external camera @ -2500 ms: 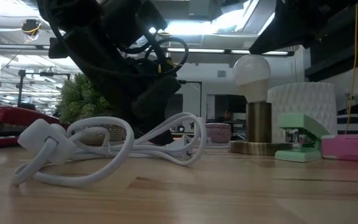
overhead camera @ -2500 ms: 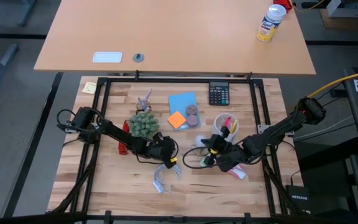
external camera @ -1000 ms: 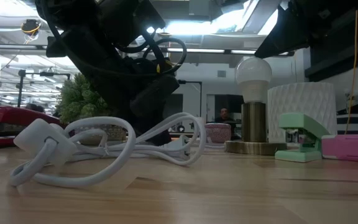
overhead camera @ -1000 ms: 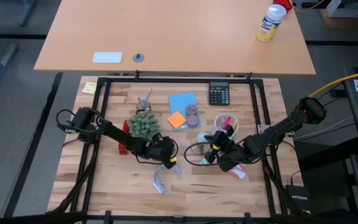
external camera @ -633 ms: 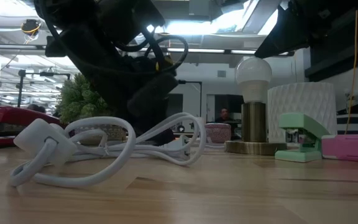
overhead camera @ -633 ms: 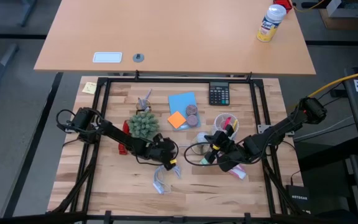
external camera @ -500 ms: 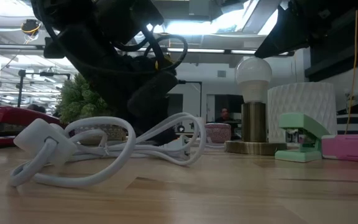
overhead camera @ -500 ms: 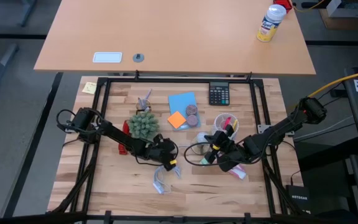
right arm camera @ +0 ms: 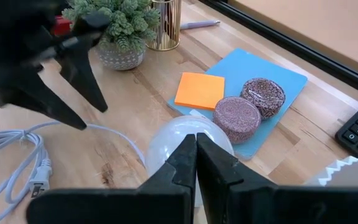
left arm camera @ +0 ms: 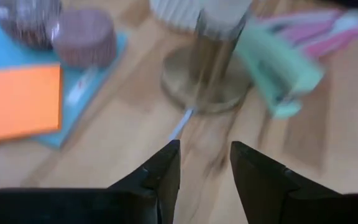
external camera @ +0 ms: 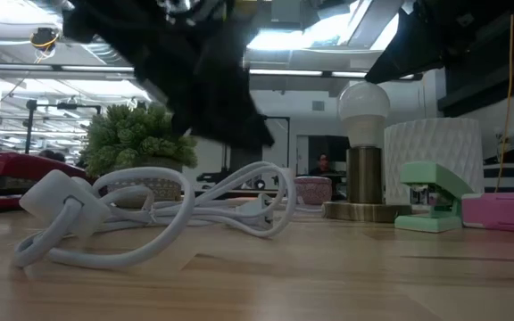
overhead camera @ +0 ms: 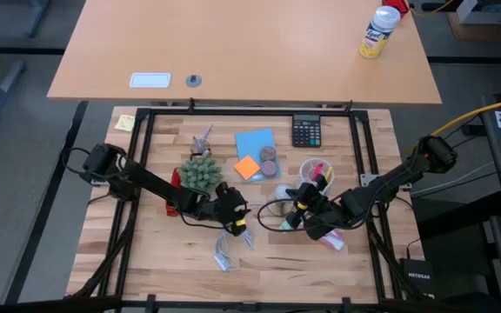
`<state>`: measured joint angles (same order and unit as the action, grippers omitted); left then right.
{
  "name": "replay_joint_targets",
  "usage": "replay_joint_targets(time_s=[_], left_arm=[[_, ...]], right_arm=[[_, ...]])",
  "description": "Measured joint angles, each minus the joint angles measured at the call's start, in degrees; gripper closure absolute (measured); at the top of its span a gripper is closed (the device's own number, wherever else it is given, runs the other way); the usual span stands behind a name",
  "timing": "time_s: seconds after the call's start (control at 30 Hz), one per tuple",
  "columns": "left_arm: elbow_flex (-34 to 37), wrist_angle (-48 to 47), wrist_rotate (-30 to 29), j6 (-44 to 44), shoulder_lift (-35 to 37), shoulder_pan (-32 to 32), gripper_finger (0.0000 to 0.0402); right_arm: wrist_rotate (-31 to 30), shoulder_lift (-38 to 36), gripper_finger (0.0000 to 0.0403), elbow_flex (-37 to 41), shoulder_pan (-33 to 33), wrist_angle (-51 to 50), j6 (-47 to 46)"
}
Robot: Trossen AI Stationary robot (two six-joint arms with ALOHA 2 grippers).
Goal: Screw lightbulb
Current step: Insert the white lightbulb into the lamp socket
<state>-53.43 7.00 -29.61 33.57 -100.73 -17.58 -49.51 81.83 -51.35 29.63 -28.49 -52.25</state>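
Note:
The lightbulb (external camera: pixel 364 102) stands upright, its base in a brass socket (external camera: pixel 367 174) on a round brass foot on the table. In the right wrist view its frosted globe (right arm camera: pixel 166 140) shows just under my shut right gripper (right arm camera: pixel 196 146). My left gripper (left arm camera: pixel 204 155) hangs open above the table to the lamp's left (overhead camera: pixel 236 222), fingers toward the brass socket (left arm camera: pixel 207 56), with nothing between them. A white looped cord (external camera: pixel 150 205) lies on the table below it. My right gripper's shut fingers (right arm camera: pixel 210 165) stand over the top of the bulb's globe (right arm camera: pixel 219 140), slanting down from the table's right. Whether they touch the glass cannot be told.
Behind the cord is a potted plant (external camera: pixel 132 138). A white ribbed cup of pens (external camera: pixel 435 156) and a green stapler (external camera: pixel 431 192) stand close to the lamp's right. A blue pad with an orange note (overhead camera: pixel 252 155) and a calculator (overhead camera: pixel 306 130) lie farther back.
My left gripper has risen off the cord and swung toward the lamp, moving fast enough to blur. It now uncovers the plant in the low view. The cord, the bulb and my right gripper have stayed where they were.

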Motion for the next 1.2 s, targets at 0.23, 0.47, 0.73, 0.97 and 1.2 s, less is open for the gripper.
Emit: replay_joint_targets(time_s=[0.23, 0.47, 0.73, 0.97, 1.2], left_arm=[[-0.14, 19.09, -0.69, -12.49, 0.79, 2.11, 0.0271], [-0.24, 31.42, 0.14, -20.11, 0.83, 6.75, 0.0271], [-0.78, 33.10, 7.96, -17.49, -1.64, 8.45, 0.0293], [-6.08, 32.97, 9.15, -22.64, -6.44, 7.67, 0.0365], [-7.65, 32.50, 9.09, -24.76, -6.97, 8.22, 0.0400]], right_arm=[[-0.05, -0.01, 0.0386, 0.00, 0.00, 0.09, 0.00], [-0.08, -0.01, 0.0386, 0.00, 0.00, 0.08, 0.02], [-0.28, -0.01, 0.0386, -0.02, 0.01, 0.00, 0.03], [-0.48, -0.01, 0.0386, 0.00, 0.00, 0.07, 0.04], [-0.51, -0.03, 0.0386, 0.00, 0.00, 0.09, 0.04]])
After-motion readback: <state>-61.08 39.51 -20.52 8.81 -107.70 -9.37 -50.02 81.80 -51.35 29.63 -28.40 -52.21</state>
